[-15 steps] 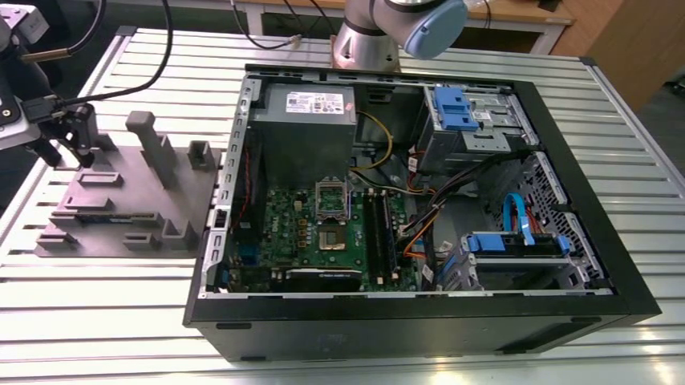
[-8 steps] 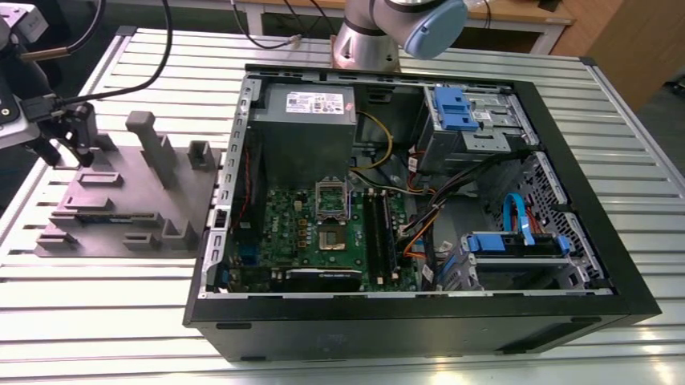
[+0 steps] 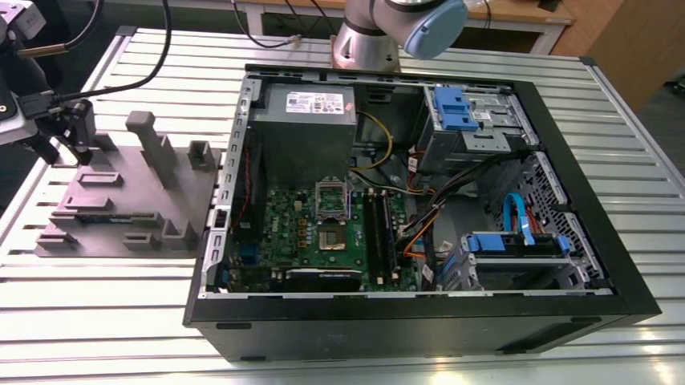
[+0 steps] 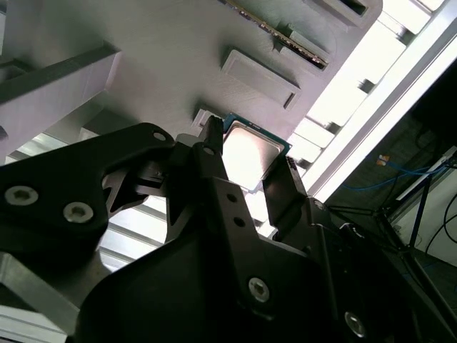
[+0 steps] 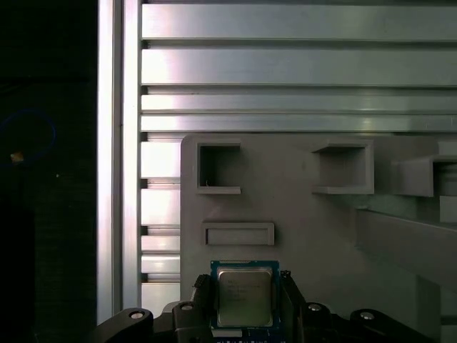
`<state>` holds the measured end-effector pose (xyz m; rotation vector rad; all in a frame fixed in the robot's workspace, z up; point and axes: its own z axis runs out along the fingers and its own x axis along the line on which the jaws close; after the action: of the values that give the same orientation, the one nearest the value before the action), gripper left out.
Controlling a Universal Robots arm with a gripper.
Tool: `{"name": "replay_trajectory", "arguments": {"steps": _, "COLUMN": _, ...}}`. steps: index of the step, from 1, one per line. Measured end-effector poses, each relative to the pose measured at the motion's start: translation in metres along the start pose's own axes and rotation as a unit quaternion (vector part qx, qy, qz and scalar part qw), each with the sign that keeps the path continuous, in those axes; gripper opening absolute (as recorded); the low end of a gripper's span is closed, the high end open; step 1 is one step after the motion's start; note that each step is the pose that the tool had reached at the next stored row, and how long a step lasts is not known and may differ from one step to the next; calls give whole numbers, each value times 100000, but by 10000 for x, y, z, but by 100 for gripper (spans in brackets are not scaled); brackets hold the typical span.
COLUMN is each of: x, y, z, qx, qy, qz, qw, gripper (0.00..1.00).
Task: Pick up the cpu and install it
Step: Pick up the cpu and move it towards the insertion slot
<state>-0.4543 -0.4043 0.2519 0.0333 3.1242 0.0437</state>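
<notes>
Exterior, container: the open computer case [image 3: 428,314] lies on its side on the slatted table [image 3: 128,314]. Inside I see a green motherboard [image 3: 310,241] with its socket [image 3: 329,234], a grey power supply [image 3: 305,132], blue drive carriers [image 3: 455,108] and loose cables.
Exterior, writing: there is a white label [image 3: 310,102] on the power supply, too small for me to read.
Exterior, hand: the gripper [image 3: 64,154] stands over the corner of the grey fixture [image 3: 128,192] at the exterior view's left, well apart from the case.
Second wrist, hand: the black fingers [image 4: 214,168] are drawn in narrow, one against each of two opposite edges of the cpu [image 4: 250,151].
Second wrist, fixture: a thin board with a row of contacts [image 4: 300,48] sits in a slot.
First wrist, cpu place: it is at the fixture's edge, just beside a shallow rectangular recess [image 5: 238,234] – I cannot tell whether it is lifted or resting.
First wrist, cpu heading: it lies flat, metal lid towards the camera, with a blue rim showing. It is square, so it has no long axis, and its sides run parallel to the fixture's edges.
First wrist, writing: faint print on the lid, not legible to me.
</notes>
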Motion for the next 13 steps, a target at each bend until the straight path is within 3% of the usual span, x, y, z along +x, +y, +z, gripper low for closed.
{"name": "replay_trajectory", "arguments": {"steps": 9, "x": -7, "y": 7, "z": -2, "qx": 7, "qy": 8, "qz": -8, "qw": 100000, "gripper": 47}}
{"name": "replay_trajectory", "arguments": {"steps": 13, "x": -7, "y": 10, "z": -41, "qx": 7, "qy": 4, "qz": -1, "qw": 100000, "gripper": 47}}
